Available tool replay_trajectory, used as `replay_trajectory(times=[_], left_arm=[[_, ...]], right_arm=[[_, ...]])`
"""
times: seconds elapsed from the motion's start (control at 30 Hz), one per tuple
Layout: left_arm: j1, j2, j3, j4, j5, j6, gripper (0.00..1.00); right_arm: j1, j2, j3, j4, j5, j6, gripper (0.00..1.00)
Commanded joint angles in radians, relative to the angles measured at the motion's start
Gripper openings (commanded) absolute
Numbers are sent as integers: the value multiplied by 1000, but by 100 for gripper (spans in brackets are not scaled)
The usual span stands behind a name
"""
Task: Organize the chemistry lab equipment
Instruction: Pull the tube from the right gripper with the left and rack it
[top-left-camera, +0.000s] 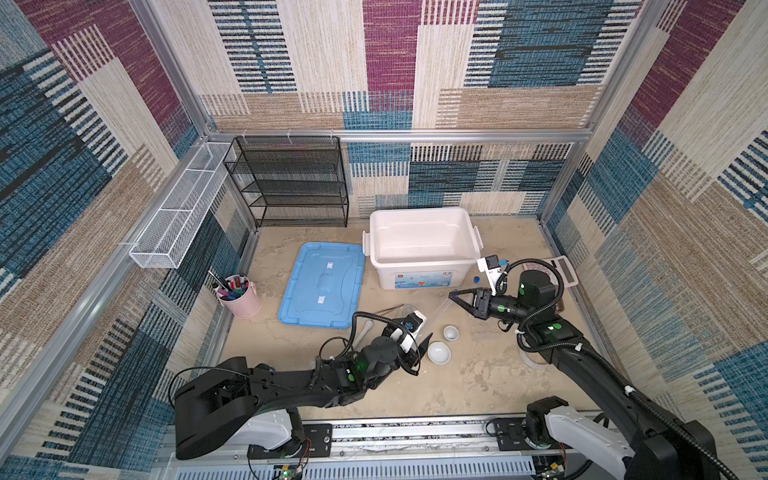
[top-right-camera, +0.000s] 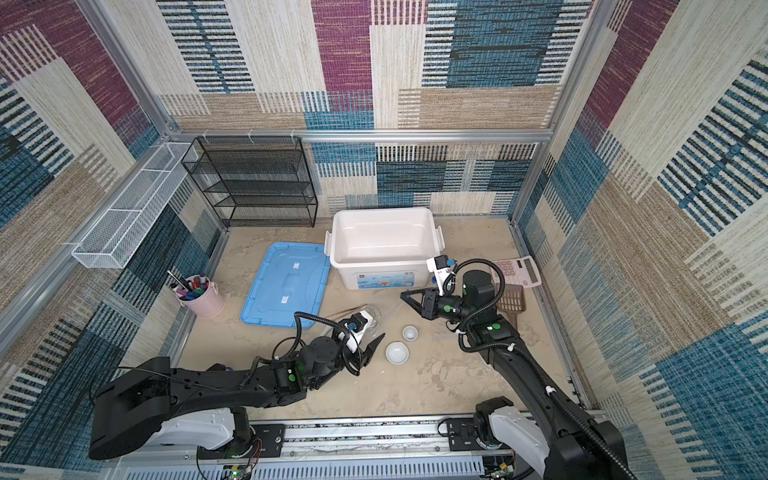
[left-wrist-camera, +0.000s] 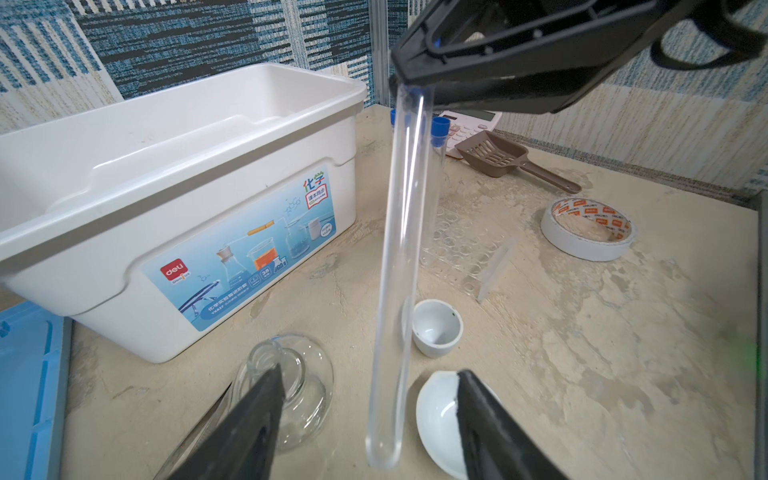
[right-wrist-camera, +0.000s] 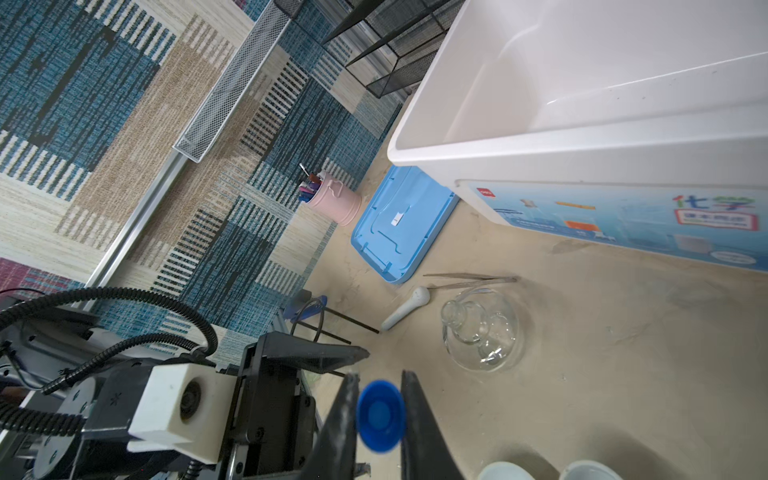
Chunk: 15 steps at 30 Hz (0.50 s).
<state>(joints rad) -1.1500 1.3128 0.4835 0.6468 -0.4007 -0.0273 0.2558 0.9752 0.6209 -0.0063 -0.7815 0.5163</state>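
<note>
Right then, my right gripper (right-wrist-camera: 380, 376) clamped the test tube (left-wrist-camera: 401, 249) at its blue cap (right-wrist-camera: 380, 415); my left gripper (left-wrist-camera: 370, 374) stood spread, jaws either side of it.

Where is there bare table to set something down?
Bare: the front strip between the larger white dish, the tape roll and the front rail; also between the pink cup and the blue lid. Crowded: flask, tweezers, pestle and small dish before the white bin.
</note>
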Motion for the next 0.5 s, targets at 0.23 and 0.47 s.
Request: replay_trajectory(times=[0.23, 0.47], left_arm=[[-1, -26, -36, 12, -89, -62, 83], [-1, -15, -32, -1, -99, -75, 85]], right_arm=[[5, -115, 18, -240, 288, -88, 9], [43, -169, 54, -337, 460, -102, 7]])
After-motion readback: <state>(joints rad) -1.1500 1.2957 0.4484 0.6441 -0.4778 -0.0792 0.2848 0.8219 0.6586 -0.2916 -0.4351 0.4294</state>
